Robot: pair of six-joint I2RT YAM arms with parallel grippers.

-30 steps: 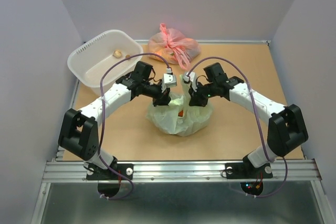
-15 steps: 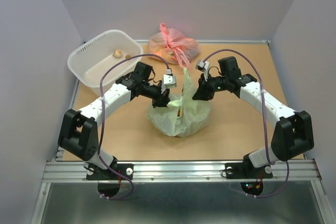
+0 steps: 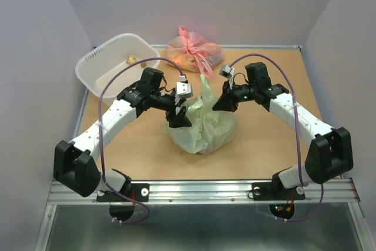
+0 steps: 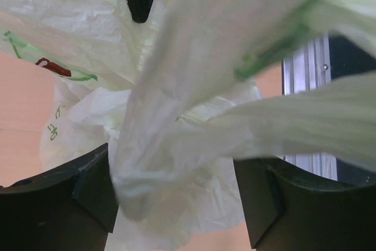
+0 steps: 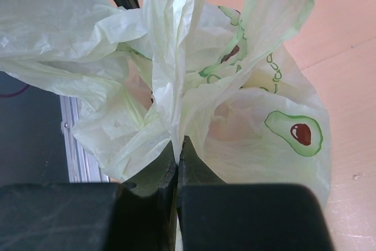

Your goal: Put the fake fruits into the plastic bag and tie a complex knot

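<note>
The pale green plastic bag [image 3: 202, 126] sits mid-table, its handle strips gathered and crossed above it; no tight knot shows. My left gripper [image 3: 179, 116] is at the bag's left top, open, with a loose handle strip [image 4: 176, 86] lying between its wide-apart fingers [image 4: 64, 198]. My right gripper [image 3: 220, 103] is at the bag's right top, shut on a handle strip [image 5: 170, 57] pulled upward. In the right wrist view the bag [image 5: 276, 127] shows avocado prints. The fake fruits in the bag are hidden by plastic. Two small yellowish fruits lie in the basket.
A white basket [image 3: 94, 66] stands at the back left. A tied pink bag [image 3: 194, 51] lies at the back centre, just behind the green bag. The walls close in on three sides, and a metal rail [image 3: 200, 189] runs along the near edge.
My left gripper has opened and let go of its handle strip, the arm swinging left. My right gripper rose, briefly opened, and shut on a strip.
</note>
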